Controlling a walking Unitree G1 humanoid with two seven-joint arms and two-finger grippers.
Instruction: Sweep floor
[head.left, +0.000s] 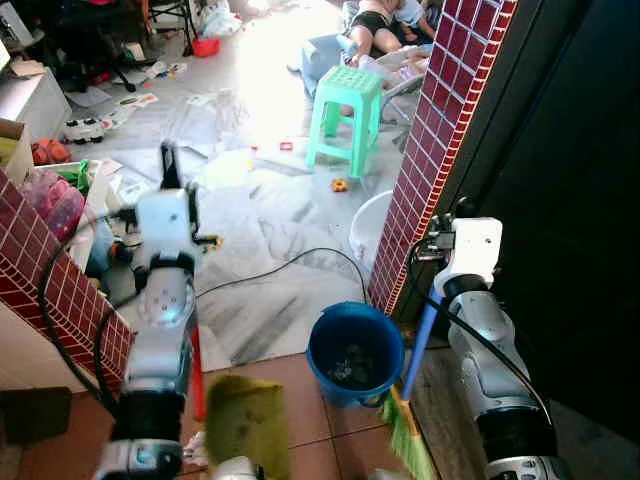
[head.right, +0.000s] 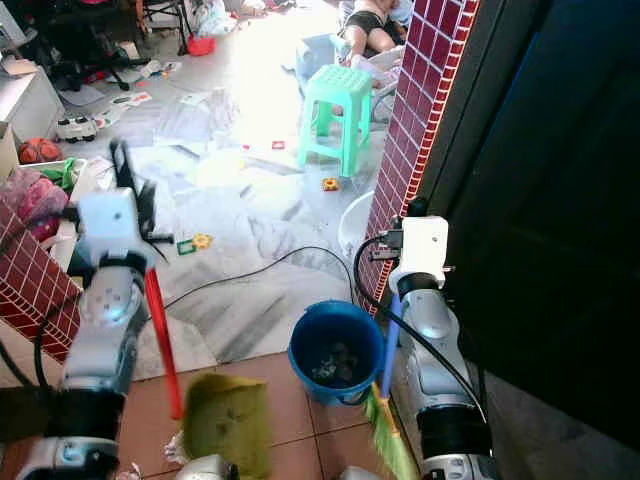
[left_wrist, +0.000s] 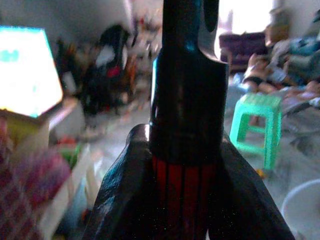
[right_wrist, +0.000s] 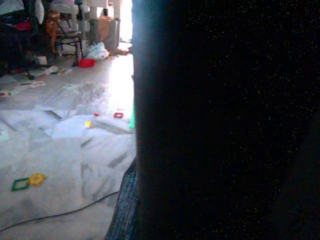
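While debris lies inside it, blue bucket (head.left: 355, 350) stands beside broom (head.left: 408, 420).

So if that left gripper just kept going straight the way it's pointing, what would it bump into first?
Probably nothing soon. The left gripper, shut on the red dustpan handle, points across open littered floor; the green stool sits off to one side, clutter far beyond. Depth is unclear.

Harsh daylight floods in from the far side, blowing out the marble floor (head.left: 262, 90) beyond the green stool (head.left: 345, 115). Wrist views are soft-focused, the right one mostly black shadow.
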